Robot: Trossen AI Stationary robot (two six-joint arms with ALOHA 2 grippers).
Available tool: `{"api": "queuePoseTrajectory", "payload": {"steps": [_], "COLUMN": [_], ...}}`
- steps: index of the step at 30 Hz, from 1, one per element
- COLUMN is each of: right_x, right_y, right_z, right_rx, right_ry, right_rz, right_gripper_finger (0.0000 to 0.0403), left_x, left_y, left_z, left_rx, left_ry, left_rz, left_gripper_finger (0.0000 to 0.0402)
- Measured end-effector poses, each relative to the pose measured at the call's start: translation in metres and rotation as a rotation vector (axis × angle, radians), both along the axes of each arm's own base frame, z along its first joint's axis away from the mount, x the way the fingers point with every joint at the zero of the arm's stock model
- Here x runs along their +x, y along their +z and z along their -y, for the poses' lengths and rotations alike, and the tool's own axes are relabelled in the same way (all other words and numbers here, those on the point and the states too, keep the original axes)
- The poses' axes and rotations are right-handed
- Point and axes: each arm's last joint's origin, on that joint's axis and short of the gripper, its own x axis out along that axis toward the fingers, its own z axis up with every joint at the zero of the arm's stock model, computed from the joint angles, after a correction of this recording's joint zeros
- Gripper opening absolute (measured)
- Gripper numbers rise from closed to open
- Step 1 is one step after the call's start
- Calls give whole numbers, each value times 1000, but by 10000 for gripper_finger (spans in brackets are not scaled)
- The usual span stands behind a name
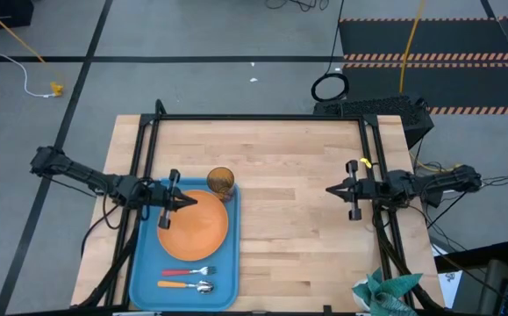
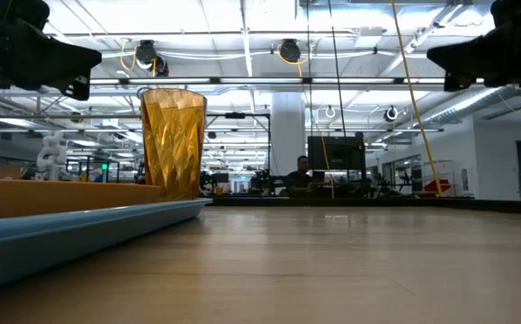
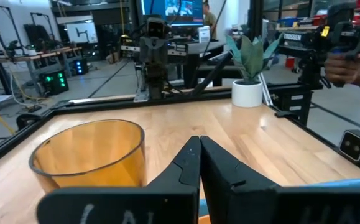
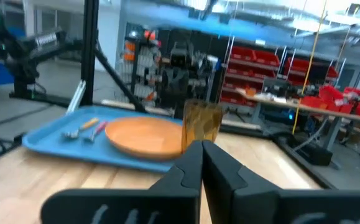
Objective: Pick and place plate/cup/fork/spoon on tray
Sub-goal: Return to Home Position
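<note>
The light-blue tray (image 1: pixel 144 274) holds everything: the orange plate (image 1: pixel 194 232) mid-tray, the amber cup (image 1: pixel 221 182) at its far right corner, and the fork (image 1: pixel 186 272) and spoon (image 1: pixel 188 286) side by side at its near end. The left gripper (image 1: pixel 190 201) hovers over the plate, jaws closed and empty. The right gripper (image 1: pixel 331 189) hangs well right of the tray, also closed and empty. The left arm is already home, clear of the cup.

the left arm (image 1: pixel 78 174) comes in from the left side of the high view, stretched out flat. the left gripper (image 1: pixel 192 201) at its end points to the middle, and its two fingers (image 3: pixel 184 167) are pressed together. the right arm (image 1: pixel 438 183) comes in from the right side the same way. the right gripper (image 1: pixel 331 189) points back at the left one, and its fingers (image 4: pixel 189 169) are closed tight too.
</note>
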Motion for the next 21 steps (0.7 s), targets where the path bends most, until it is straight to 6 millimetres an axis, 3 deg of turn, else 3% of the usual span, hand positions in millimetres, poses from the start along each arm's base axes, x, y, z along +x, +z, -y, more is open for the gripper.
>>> {"api": "queuePoseTrajectory", "payload": {"steps": [8,13,21], "right_x": [-5,-4,-4], "right_y": [-3,-4,-8], "right_z": [7,13,16], "right_rx": [1,-1,18], "right_ry": [-55,-95,-56], "right_rz": [-14,-26,-70], "right_gripper_finger": [0,0,0], "left_x": [1,1,1], "left_y": [1,2,2], "left_z": [-3,-5,-5], "left_rx": [-22,-15,-14], "left_ry": [26,40,46], "left_rz": [9,22,21], "left_gripper_finger": [19,5,19]}}
